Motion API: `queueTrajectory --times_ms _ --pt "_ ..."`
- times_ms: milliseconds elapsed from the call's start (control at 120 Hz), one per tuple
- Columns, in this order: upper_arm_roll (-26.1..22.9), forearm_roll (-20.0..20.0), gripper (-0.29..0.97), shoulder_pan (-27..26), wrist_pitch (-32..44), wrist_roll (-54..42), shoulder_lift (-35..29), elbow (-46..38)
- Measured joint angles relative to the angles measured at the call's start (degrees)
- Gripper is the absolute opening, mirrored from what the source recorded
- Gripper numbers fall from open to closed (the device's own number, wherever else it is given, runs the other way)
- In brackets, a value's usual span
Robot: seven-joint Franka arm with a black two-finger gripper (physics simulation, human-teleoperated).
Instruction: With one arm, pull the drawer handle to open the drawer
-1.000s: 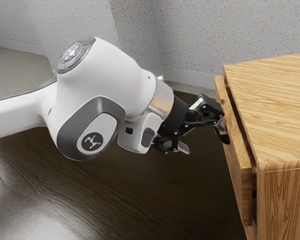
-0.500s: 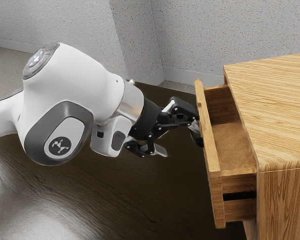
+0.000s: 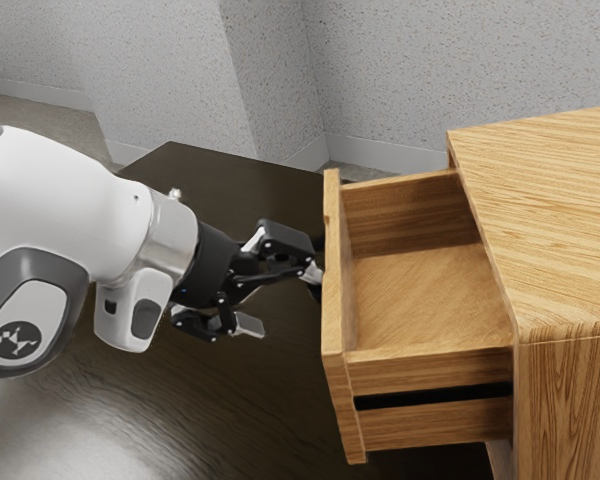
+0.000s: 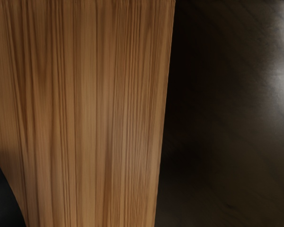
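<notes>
While my gripper (image 3: 315,275) sits pressed up to the outer face of the drawer front (image 3: 332,300), I cannot tell whether it is clamped on anything there, since that face is turned away from the exterior camera. The exterior view gives me the drawer (image 3: 420,300) standing well out of the wooden cabinet (image 3: 550,200), its bare inner floor in plain sight, and my white arm (image 3: 70,260) reaching in from the exterior view's left over a dark surface (image 3: 180,420). The wrist view gives the outer side instead: the front's wood grain (image 4: 80,113) close under my hand, the dark surface (image 4: 227,118) beside it. By count: one cabinet, one open drawer, one arm, one gripper.
</notes>
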State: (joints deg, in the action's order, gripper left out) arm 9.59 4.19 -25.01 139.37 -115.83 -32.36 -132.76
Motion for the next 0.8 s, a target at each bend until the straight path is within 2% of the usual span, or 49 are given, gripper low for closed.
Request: queueTrajectory --times_ms 308,408,458,667,800 --pt "0.00 -0.34 0.63 1.93 0.04 -0.16 -5.73 -4.55" --pt "-0.01 -0.34 0.54 2.15 0.00 -0.24 -7.11 -5.06" --pt "-0.03 -0.51 0.45 2.25 0.02 -0.29 -7.80 -4.92" --pt "-1.87 0.05 0.59 2.58 -0.27 -0.23 -10.43 -2.92" --pt "-2.74 0.15 0.63 3.06 -3.18 0.54 -9.05 3.68"
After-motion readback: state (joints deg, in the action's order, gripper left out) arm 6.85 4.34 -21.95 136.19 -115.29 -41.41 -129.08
